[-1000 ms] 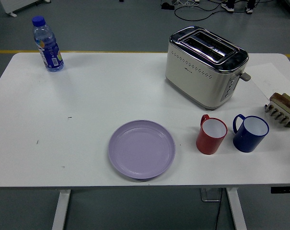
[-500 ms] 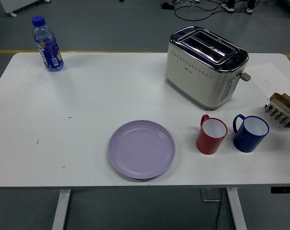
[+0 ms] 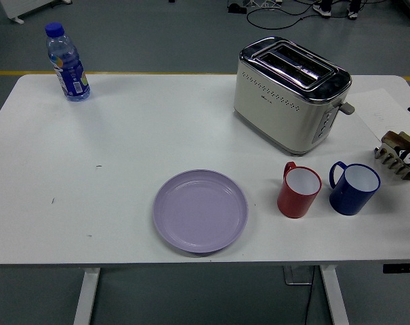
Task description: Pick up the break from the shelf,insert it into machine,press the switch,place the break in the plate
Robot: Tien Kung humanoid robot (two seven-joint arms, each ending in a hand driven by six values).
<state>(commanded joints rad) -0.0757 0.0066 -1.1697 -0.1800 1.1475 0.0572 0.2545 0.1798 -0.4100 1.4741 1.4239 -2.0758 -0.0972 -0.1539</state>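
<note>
A cream and chrome toaster stands at the back right of the table, its two slots empty and its lever sticking out on the right side. At the right edge a small grey rack holds a brown slice of bread. Black parts of my right hand show at the picture's right edge, one over the rack by the bread and one a little farther back. The hand is mostly cut off by the edge. A lilac plate lies empty near the table's front, left of the mugs.
A red mug and a blue mug stand between the plate and the rack, in front of the toaster. A water bottle stands at the back left. A sheet of paper lies right of the toaster.
My right hand has come into view at the right edge, now over the bread rack. Everything else on the table is unmoved.
</note>
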